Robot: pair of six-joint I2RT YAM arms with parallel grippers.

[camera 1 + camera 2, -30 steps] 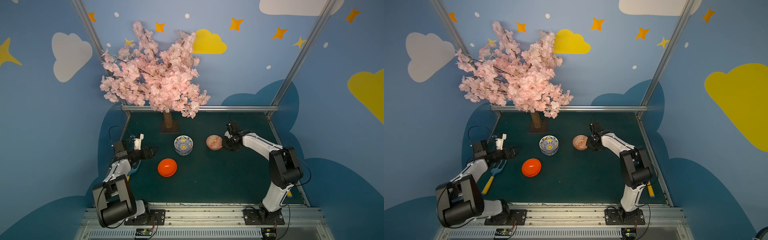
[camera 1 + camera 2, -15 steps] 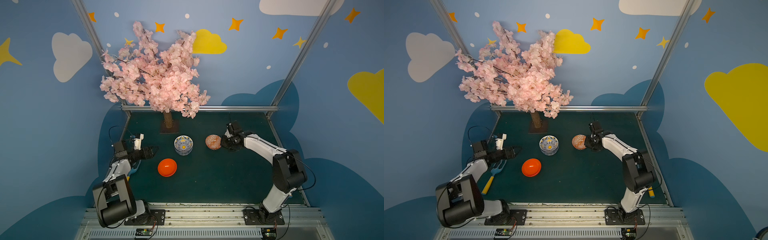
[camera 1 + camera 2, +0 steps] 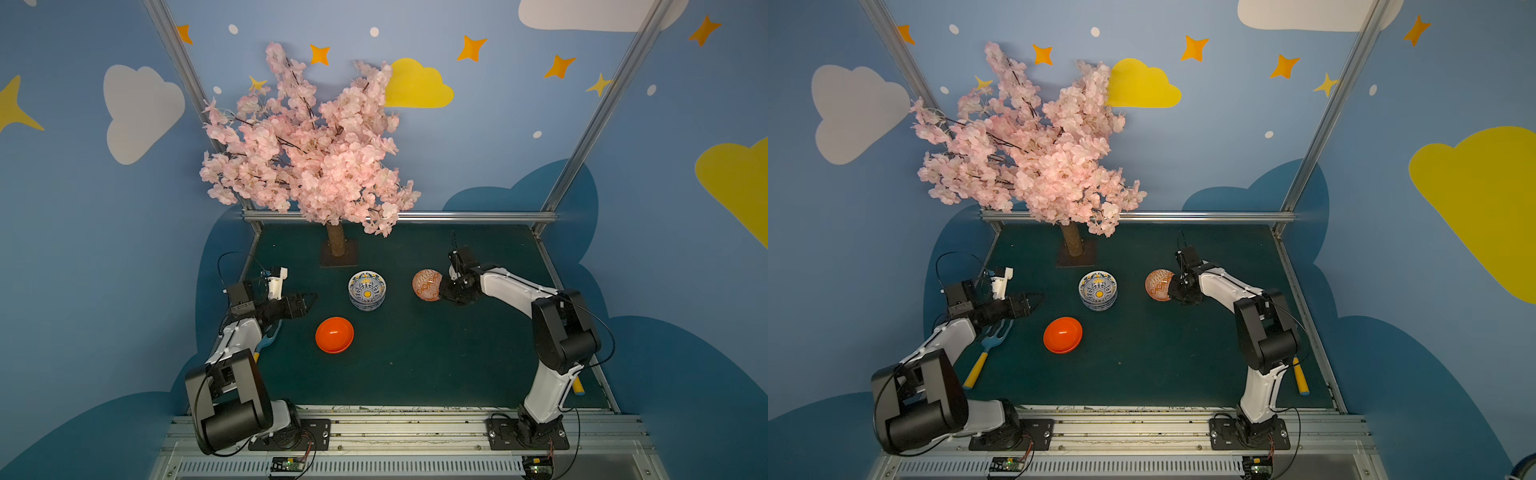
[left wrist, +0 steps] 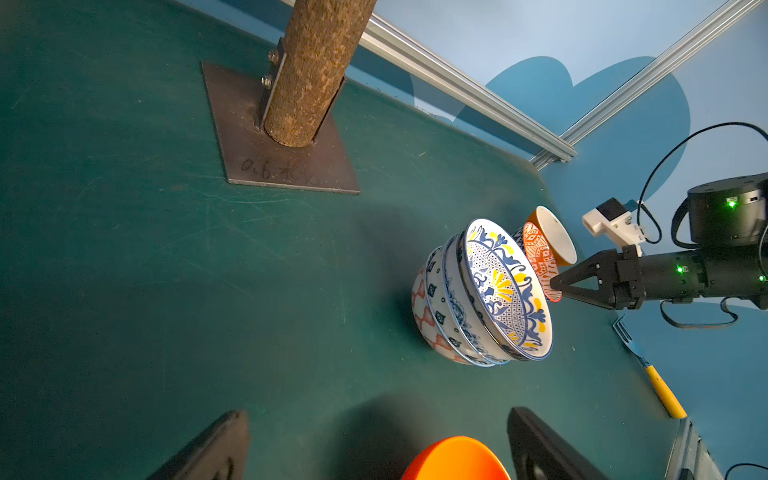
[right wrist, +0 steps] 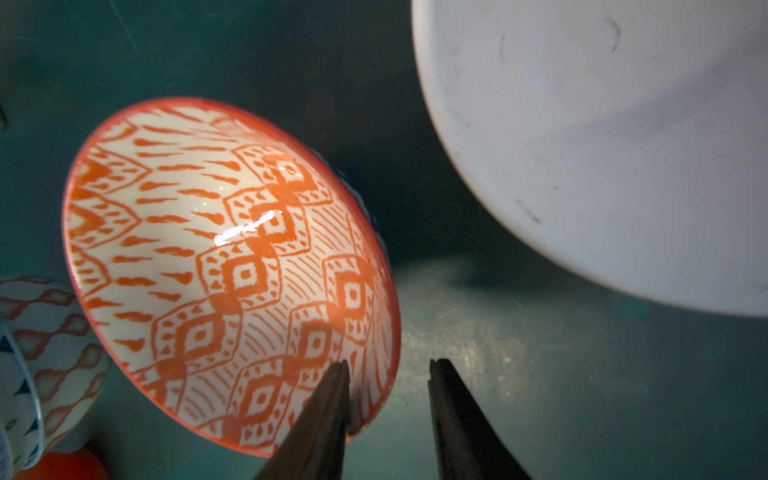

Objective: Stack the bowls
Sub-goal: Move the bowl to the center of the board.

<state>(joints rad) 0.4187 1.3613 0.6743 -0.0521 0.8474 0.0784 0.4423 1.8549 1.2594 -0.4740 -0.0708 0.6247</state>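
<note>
Standing upright on its base, the lattice bowl (image 3: 426,284) is at 3 o'clock from the stack (image 3: 367,291) of patterned bowls, near it but apart. Its orange-and-white inside is turned upward. My right gripper (image 5: 388,365) straddles its rim. One finger (image 5: 328,407) lies against the patterned inside and the other stands outside the rim with a strip of bare desk (image 3: 415,365) showing between, so the jaws are spread and pinch nothing. In both top views this gripper reaches the bowl from its 3 o'clock side.

A white bowl (image 5: 602,145) sits just beside the lattice bowl, on the side away from the stack. My arm hides it in the top views.

The stack stands near the middle of the desk. Its top bowl is blue and white with yellow, those under it are blue and white, and the lowest carries reddish diamonds. At 7 o'clock from it, apart, lies the glossy orange bowl (image 3: 334,334).

My left gripper (image 3: 309,297) is at 9 o'clock from the stack, well apart and pointing toward 3 o'clock, its fingers spread wide with nothing between them. A blue fork (image 3: 994,336) with a yellow handle lies beside that arm, at 8 o'clock. The tree (image 3: 336,243) rises from a metal plate at 11 o'clock from the stack. Another yellow handle (image 3: 1300,376) shows at the desk's 4 o'clock edge, behind my right arm.
</note>
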